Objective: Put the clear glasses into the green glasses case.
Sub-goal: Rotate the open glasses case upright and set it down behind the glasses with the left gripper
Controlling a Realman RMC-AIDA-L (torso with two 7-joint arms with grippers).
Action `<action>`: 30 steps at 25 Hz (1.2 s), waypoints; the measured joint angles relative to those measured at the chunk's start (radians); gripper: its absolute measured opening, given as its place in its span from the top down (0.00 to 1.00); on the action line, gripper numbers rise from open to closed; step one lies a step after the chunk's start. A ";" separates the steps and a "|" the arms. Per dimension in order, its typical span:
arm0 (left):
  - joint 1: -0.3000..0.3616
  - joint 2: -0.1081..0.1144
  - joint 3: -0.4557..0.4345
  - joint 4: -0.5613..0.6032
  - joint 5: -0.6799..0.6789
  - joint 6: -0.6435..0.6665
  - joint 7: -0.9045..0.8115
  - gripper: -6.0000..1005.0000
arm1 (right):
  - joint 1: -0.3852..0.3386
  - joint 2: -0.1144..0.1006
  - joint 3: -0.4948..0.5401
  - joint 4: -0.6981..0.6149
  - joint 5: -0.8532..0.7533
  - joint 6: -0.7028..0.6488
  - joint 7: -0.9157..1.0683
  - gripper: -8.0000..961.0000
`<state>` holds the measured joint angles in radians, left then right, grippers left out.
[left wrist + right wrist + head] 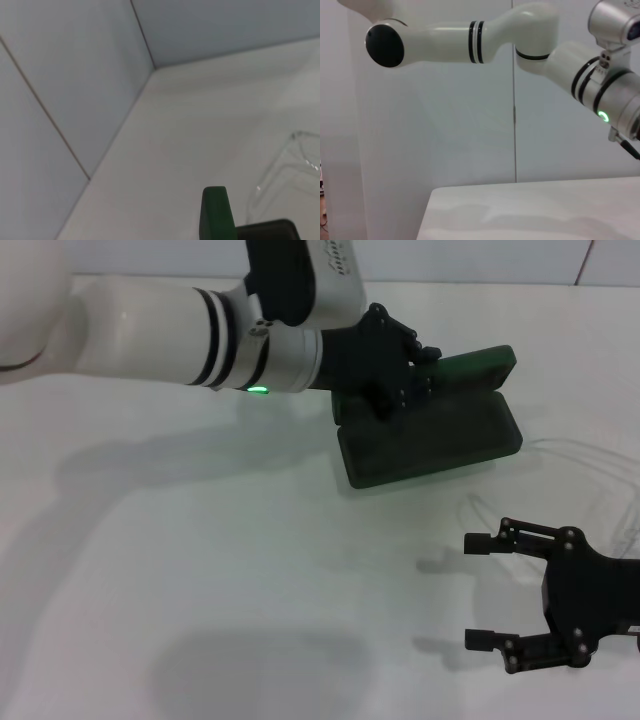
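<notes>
Right end effector (480, 590) spread; left end effector (415, 375) on green glasses case (440, 440).

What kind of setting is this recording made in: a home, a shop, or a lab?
Most likely a lab or test booth: a bare white table enclosed by plain pale wall panels. On the table lie only the clear glasses; the left gripper holds the green glasses case above it. The right gripper is open.

The black left gripper (400, 365) covers the dark green hinged glasses case's (440, 435) upper left. The transparent plastic glasses (590, 475) run off the frame's right edge.
</notes>
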<state>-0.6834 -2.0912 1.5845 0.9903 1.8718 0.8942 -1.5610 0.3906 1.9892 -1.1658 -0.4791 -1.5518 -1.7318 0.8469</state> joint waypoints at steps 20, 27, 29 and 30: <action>-0.078 -0.002 0.097 -0.081 0.026 0.009 0.088 0.68 | 0.003 0.005 -0.002 -0.001 -0.016 0.000 0.000 0.09; -0.106 -0.002 0.132 -0.081 0.027 0.009 0.082 0.67 | 0.001 0.006 -0.002 0.000 -0.016 0.000 0.000 0.10; -0.107 -0.003 0.136 -0.081 0.027 0.009 0.082 0.66 | 0.000 0.006 -0.002 0.001 -0.016 0.000 0.000 0.10; -0.107 -0.003 0.136 -0.081 0.027 0.009 0.081 0.66 | 0.000 0.006 -0.002 0.000 -0.016 0.000 0.000 0.10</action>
<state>-0.7904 -2.0940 1.7209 0.9091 1.8991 0.9036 -1.4796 0.3904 1.9956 -1.1673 -0.4786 -1.5678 -1.7318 0.8467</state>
